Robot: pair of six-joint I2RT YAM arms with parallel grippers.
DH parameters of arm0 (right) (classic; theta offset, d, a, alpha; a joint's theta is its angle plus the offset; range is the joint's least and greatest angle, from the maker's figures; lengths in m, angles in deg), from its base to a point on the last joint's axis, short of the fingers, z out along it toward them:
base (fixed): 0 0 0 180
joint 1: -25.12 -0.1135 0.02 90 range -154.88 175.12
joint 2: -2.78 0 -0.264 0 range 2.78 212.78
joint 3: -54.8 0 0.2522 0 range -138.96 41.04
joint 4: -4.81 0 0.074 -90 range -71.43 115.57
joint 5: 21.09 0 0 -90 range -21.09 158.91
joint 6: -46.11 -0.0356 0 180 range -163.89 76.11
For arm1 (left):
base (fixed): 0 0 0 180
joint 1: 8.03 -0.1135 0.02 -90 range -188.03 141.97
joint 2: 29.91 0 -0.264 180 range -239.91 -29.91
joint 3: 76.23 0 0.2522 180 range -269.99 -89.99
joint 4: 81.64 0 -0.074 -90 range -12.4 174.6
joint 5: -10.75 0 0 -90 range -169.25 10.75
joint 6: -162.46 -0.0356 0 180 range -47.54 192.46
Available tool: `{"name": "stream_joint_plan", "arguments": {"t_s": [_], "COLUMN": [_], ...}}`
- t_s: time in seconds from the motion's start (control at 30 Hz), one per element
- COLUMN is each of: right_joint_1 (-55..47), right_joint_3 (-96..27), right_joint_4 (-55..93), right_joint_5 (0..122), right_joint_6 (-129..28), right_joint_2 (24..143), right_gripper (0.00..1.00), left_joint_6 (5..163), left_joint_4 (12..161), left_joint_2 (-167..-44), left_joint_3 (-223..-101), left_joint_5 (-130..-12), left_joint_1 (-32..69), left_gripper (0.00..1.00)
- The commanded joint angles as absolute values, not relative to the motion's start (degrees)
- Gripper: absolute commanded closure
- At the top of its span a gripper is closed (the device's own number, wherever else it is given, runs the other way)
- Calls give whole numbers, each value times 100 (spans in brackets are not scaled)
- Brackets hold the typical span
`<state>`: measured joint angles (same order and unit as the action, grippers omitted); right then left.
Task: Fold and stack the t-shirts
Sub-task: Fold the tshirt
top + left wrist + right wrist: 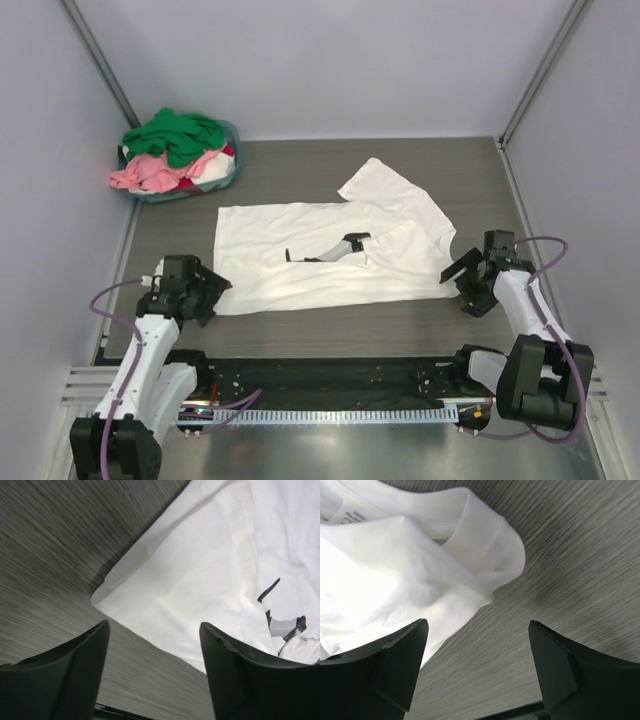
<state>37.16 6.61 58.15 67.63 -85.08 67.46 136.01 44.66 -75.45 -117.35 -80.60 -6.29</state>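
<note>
White t-shirt [300, 265] lies spread on table [480, 180], one sleeve rumpled, fold barely begun. Left gripper [212, 290] and right gripper [462, 275] sit at its ends, both wide open, empty. Green, pink, red shirts [175, 150] heaped in basket [232, 172]. No stack yet.

open bench round a spread white shirt, clutter only in far-left corner

white t-shirt [330, 255] covers the mid bench [330, 322]; a bare strip runs along its near edge, a bare band behind it, bare wood at far right. basket [232, 172] heaped with green, pink and red shirts [175, 150] blocks the far-left corner, against the left wall [50, 200]. right wall [600, 180] near the right gripper [456, 273], less side room there. left gripper [216, 288] at the shirt's near-left corner, fingers [65, 670] spread, bare bench and shirt edge in the gap. right fingers [380, 665] spread too, sleeve fold and bare bench between.
</note>
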Motion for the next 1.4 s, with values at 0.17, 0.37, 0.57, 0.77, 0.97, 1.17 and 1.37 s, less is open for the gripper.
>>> {"name": "stream_joint_plan", "arguments": {"t_s": [0.17, 0.37, 0.57, 0.77, 0.97, 1.17, 1.37], "right_joint_1": [3638, 3225, 2478, 1757, 1371, 1264, 983], "right_joint_3": [-886, -2766, -5104, -7538, -9411, -10090, -10415], "right_joint_4": [5971, 5285, 5250, 5355, 5250, 4733, 4459], "right_joint_5": [6382, 5916, 6090, 5863, 6231, 7180, 8041], "right_joint_6": [-8337, -7739, -7070, -6631, -6245, -6130, -5532], "right_joint_2": [6271, 8085, 10127, 12378, 14055, 14884, 15420], "right_gripper": [12, 12, 12, 12, 12, 12, 12], "left_joint_6": [12727, 11020, 10341, 9945, 10015, 10033, 10024], "left_joint_4": [4006, 3144, 3318, 3714, 3688, 3740, 3767], "left_joint_2": [-7156, -7886, -7896, -7895, -8080, -8036, -8080], "left_joint_3": [-13023, -14360, -14502, -14308, -14273, -14203, -14176], "left_joint_5": [-7723, -8573, -9015, -9270, -9199, -9068, -8954], "left_joint_1": [-653, -653, -653, -653, -680, -680, -680], "left_gripper": [6, 2, 0, 0, 0, 0, 0]}}
